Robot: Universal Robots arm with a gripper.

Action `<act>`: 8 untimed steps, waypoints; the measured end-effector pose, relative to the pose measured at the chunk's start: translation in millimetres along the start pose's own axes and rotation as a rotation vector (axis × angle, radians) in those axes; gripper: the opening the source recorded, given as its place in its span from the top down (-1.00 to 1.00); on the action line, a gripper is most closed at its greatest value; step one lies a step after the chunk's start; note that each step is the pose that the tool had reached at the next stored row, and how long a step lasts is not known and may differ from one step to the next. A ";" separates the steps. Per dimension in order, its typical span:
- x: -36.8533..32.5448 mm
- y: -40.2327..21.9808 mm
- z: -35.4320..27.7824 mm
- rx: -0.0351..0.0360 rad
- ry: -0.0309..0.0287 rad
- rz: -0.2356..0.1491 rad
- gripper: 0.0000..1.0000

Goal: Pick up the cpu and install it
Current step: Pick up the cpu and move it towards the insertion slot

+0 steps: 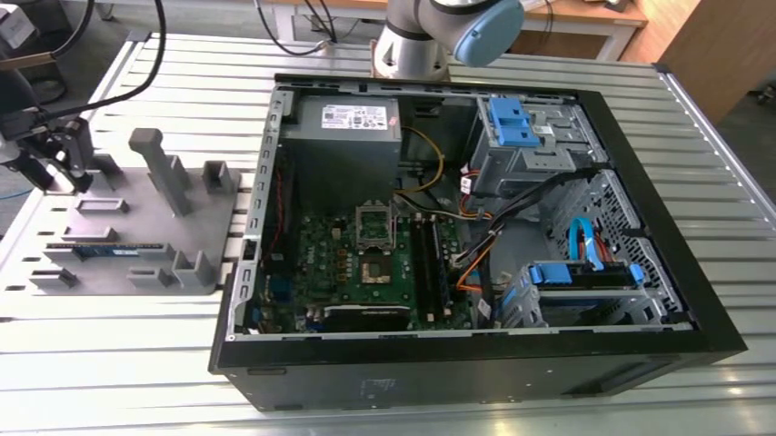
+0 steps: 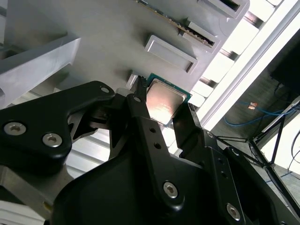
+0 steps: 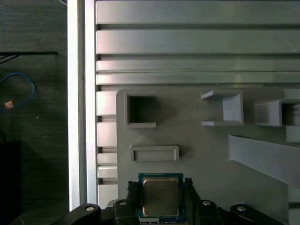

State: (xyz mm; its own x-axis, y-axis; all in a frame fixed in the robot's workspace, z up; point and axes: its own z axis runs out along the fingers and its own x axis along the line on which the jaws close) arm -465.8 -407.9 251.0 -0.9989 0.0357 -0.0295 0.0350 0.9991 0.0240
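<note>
- The cpu (image 3: 161, 197), a small flat square chip with a shiny silver-grey metal lid on a thin green rim, sits dead centre between my fingertips in both wrist views, lid facing up at the cameras.
- My black two-finger pincer (image 3: 161, 187) looks clamped on it. One finger (image 2: 143, 117) is against one edge and its twin is against the opposite edge, with no gap I can make out.
- It's square, so there's no long axis to fuss over. The grip just runs straight across two parallel sides.
- Can't honestly tell whether the chip is off the surface or resting on it.
- Right under it is the pale grey moulded fixture plate (image 3: 197, 136) with its rectangular pockets, lying on the ribbed aluminium table (image 1: 122, 363).
- In the exterior view that puts me and the chip way over at the exterior view's left.
- The open black computer case (image 1: 485, 372) is well apart, toward the exterior view's right.
- The silver hinged socket frame (image 1: 373, 232) on the green motherboard (image 1: 363, 272) is deep inside it.
</note>
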 end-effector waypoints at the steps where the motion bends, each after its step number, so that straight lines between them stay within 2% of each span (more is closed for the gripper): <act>1: 0.0 0.0 -0.4 0.0000 0.0000 0.000 0.06; 8: -0.1 0.1 -2.8 0.0000 -0.0001 0.000 0.06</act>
State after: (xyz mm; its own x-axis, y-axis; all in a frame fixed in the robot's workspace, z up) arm -465.8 -407.9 253.8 -0.9989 0.0357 -0.0296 0.0350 0.9991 0.0240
